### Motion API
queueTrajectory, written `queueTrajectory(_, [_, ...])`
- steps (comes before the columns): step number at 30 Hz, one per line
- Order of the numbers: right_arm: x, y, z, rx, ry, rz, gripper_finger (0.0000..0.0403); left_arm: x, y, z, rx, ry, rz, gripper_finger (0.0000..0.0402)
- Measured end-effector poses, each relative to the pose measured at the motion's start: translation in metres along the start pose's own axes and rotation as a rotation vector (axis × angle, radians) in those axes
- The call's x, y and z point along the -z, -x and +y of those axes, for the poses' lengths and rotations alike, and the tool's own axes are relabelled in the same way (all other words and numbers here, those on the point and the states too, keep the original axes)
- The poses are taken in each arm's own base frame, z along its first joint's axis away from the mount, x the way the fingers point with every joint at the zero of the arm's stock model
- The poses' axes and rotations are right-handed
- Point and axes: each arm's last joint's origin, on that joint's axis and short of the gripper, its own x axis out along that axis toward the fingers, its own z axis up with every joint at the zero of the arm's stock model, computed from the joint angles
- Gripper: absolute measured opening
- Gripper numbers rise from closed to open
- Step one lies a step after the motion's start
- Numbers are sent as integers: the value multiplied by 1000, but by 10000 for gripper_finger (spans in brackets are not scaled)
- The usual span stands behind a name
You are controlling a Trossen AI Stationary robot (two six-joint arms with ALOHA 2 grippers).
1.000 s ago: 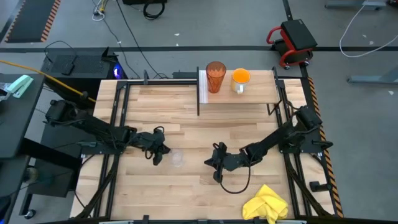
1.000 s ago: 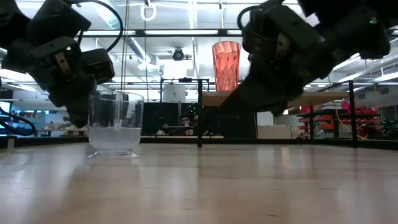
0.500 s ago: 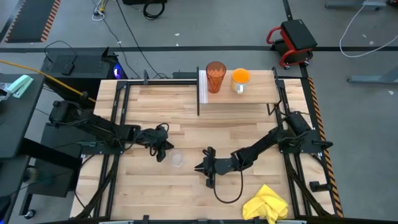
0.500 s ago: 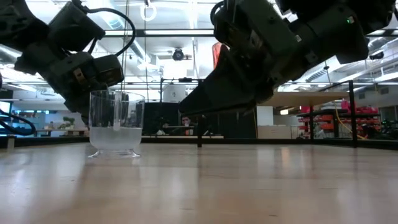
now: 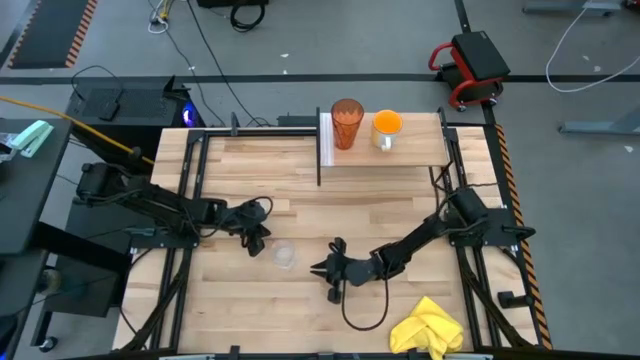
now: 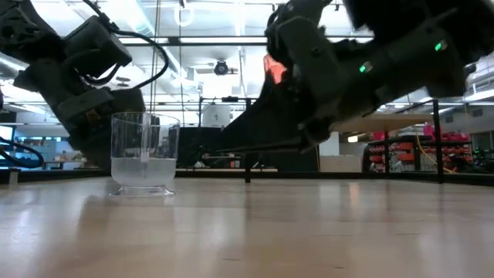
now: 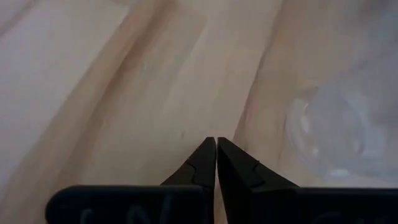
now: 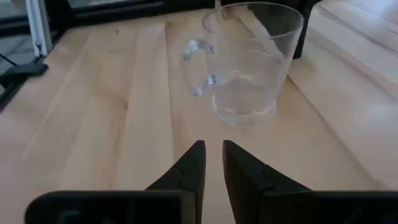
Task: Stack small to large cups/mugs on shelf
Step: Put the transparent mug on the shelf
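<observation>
A small clear glass with a handle (image 5: 284,256) stands upright on its base on the tabletop; it also shows in the low view (image 6: 143,154) and the right wrist view (image 8: 249,62). My left gripper (image 5: 260,243) is shut, just left of the glass; I see no touch. My right gripper (image 5: 323,272) is low over the table to the glass's right, its fingers a narrow gap apart (image 8: 213,148), pointing at the glass. The dark-orange tumbler (image 5: 347,123) and the bright orange cup (image 5: 386,126) stand on the shelf (image 5: 410,150) at the far edge.
A yellow cloth (image 5: 428,325) lies at the near right corner. The shelf's black legs (image 5: 319,165) stand on the far part of the table. Bare wood lies between the glass and the shelf. A black cable loops under my right arm (image 5: 365,310).
My right gripper has gone toward the table's left and near edges, low toward the glass. My left gripper has shifted a little toward the glass and stays shut. The glass has not moved.
</observation>
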Motion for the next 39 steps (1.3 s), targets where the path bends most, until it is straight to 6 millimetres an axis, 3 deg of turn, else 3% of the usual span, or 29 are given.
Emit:
queueTrajectory(6, [2, -13, -9, -64, -29, -46, 62, 12, 2, -12, 31, 0, 58, 14])
queueTrajectory(15, [-24, -27, -2, -161, 41, -53, 62, 18, 7, -42, 197, -50, -5, 24])
queueTrajectory(24, [-35, -35, -1, -137, 88, -12, 61, 18, 8, -43, 175, -55, -36, 14])
queueTrajectory(36, [-8, -60, -12, -167, 57, -21, 61, 17, 7, -43, 166, -55, -43, 24])
queueTrajectory(39, [-13, -63, -10, -169, 51, -41, 61, 17, 8, -43, 164, -55, -46, 21])
